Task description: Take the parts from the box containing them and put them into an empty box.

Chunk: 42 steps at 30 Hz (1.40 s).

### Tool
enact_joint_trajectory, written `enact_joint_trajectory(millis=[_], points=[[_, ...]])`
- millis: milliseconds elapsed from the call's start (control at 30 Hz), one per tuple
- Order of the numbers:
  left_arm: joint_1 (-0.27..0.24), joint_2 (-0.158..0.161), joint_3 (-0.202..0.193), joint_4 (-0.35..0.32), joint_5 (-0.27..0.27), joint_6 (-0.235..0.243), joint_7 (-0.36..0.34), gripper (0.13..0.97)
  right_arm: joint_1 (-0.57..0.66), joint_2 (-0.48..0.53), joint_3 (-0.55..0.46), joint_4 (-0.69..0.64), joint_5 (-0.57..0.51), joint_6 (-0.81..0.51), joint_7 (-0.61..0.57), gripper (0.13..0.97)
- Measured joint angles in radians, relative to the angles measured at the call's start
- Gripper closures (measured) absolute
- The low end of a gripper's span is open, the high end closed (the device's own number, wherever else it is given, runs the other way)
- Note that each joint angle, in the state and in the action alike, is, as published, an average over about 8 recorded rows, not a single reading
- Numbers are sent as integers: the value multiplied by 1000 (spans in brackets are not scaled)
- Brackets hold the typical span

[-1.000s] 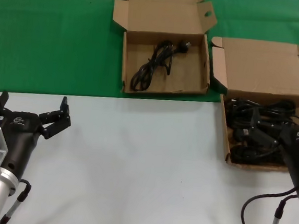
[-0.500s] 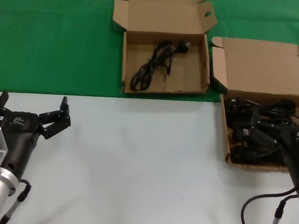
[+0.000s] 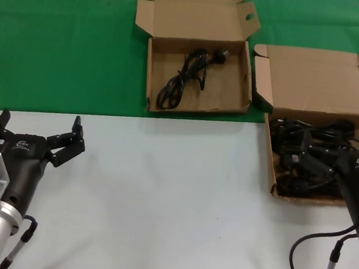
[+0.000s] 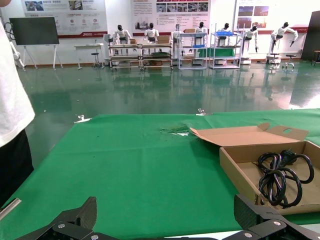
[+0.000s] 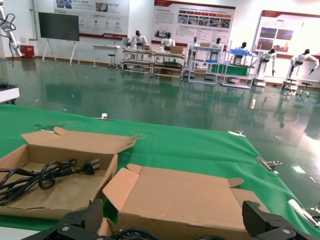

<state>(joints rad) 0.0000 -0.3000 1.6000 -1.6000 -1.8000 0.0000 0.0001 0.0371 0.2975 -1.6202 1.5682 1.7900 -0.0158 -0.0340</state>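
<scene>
My right gripper [image 3: 303, 159] is above the box of cords [image 3: 319, 124] at the tabletop's right edge, fingers spread above the tangled cords [image 3: 311, 136] and not yet clamped on anything. The risk I see is the tangle: closing on crossed loops may drag up several cords at once, or snag one and shift the light box. The other box [image 3: 198, 67], toward the far edge, already holds one cord [image 3: 187, 78], so a swinging plug might catch its front wall. My left gripper [image 3: 37, 138] waits open near the left edge
</scene>
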Motion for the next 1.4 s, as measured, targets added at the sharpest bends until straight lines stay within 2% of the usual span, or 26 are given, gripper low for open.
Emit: enact_joint_trajectory(millis=[1400], points=[[0,0,0,0,0,0,0,132,0,0,0,0,0,0,0,129]])
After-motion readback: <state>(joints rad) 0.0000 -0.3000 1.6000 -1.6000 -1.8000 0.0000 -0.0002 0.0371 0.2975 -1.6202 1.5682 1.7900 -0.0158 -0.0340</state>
